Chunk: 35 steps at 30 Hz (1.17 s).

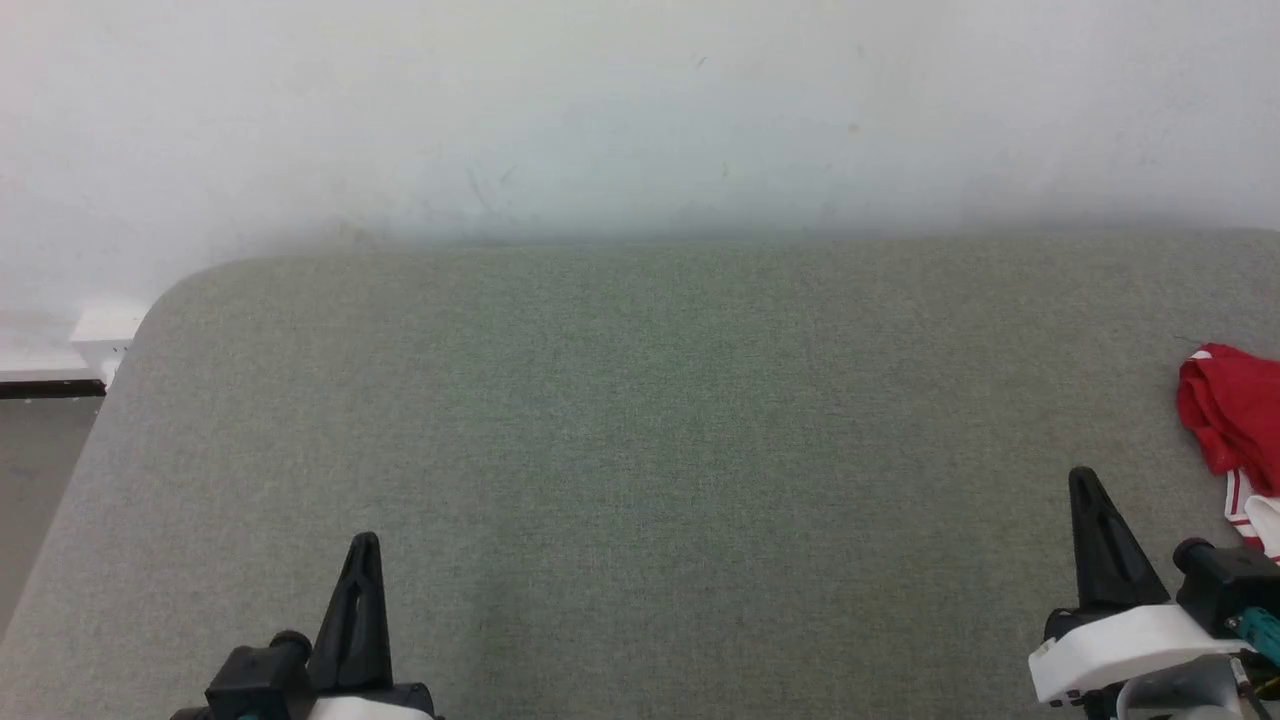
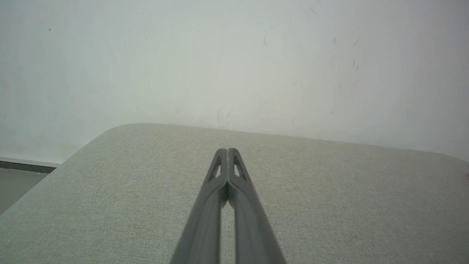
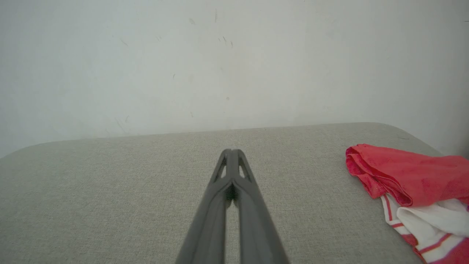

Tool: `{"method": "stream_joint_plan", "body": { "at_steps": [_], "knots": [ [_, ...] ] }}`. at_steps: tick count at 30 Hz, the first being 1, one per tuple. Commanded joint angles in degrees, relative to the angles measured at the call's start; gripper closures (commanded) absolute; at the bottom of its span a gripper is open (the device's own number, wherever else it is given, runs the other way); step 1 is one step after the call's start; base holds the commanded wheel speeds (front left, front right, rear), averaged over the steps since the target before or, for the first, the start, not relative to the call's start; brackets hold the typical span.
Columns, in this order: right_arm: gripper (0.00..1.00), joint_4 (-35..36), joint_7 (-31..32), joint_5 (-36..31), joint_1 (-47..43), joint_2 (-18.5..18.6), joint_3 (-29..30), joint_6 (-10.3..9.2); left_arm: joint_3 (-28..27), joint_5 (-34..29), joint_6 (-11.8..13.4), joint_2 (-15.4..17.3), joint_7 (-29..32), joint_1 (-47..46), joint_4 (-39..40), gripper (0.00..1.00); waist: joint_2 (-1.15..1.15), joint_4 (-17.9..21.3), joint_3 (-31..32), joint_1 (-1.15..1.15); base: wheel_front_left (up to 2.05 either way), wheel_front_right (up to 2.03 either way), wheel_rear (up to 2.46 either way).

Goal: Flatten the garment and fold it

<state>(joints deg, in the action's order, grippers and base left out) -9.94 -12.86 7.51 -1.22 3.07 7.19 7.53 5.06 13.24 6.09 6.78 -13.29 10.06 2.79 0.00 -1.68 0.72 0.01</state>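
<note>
Lying crumpled near right claw (image 3: pixel 231 151): garment (image 3: pixel 406 176)

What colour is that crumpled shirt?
The garment is red with white, red-striped trim; right wrist view best.

Grey-green fabric table (image 1: pixel 640 420) against scuffed white wall (image 1: pixel 600 120), perhaps grey floor (image 1: pixel 35 470) left.

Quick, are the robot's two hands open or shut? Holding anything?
Left gripper: shut, holding nothing.
Right gripper: shut, holding nothing; the shirt lies apart from it.
</note>
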Motion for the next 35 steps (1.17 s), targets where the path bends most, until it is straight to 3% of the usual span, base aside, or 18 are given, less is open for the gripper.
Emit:
{"method": "stream_joint_plan", "body": {
  "at_steps": [1,35],
  "knots": [
    [1.0,0.56,0.36,-0.47,0.14,-0.03,-0.27,0.0,-0.36,-0.88,-0.42,-0.38,0.36,-1.07,-0.27,1.0,0.0,0.03,-0.01,0.0,0.0,0.0,0.0],
    [1.0,3.36,4.09,-2.57,0.47,-0.08,-2.33,-0.02,-1.76,-4.57,-2.11,-1.43,4.22,-3.75,-1.02,1.0,0.0,0.52,-0.22,0.0,0.0,0.0,0.0]
  ]
}}
